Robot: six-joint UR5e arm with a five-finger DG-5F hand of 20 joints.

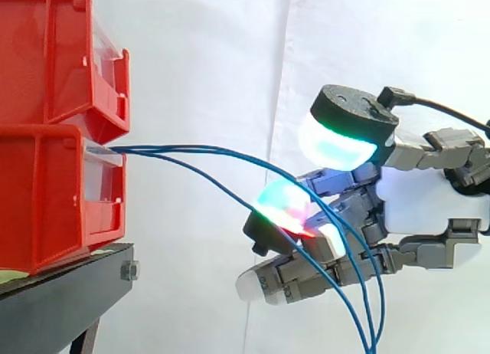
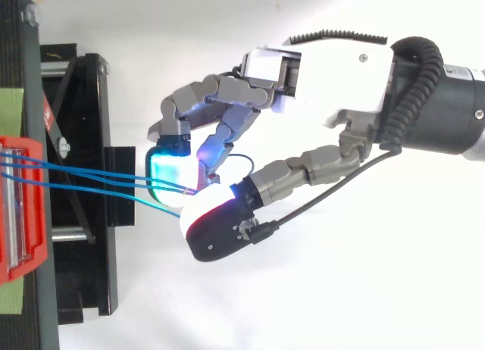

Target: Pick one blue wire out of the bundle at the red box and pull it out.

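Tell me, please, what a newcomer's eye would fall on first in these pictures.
First comes the grey-and-white robot hand with glowing fingertip pads, at the right of the side view, pinching thin blue wires. Those wires stretch leftwards to the lower of two stacked red plastic bins on a black stand.

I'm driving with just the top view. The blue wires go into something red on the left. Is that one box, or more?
Observer: Two, stacked. The blue wires come out of the lower red bin, at its top front edge, under the upper red bin.
Operator: Where do they go after the robot hand?
Observer: They pass the robot hand and droop to the side view's bottom edge.
Operator: Do they run straight from box to hand?
Observer: No. The upper ones arch gently; the lowest slants down toward the hand.
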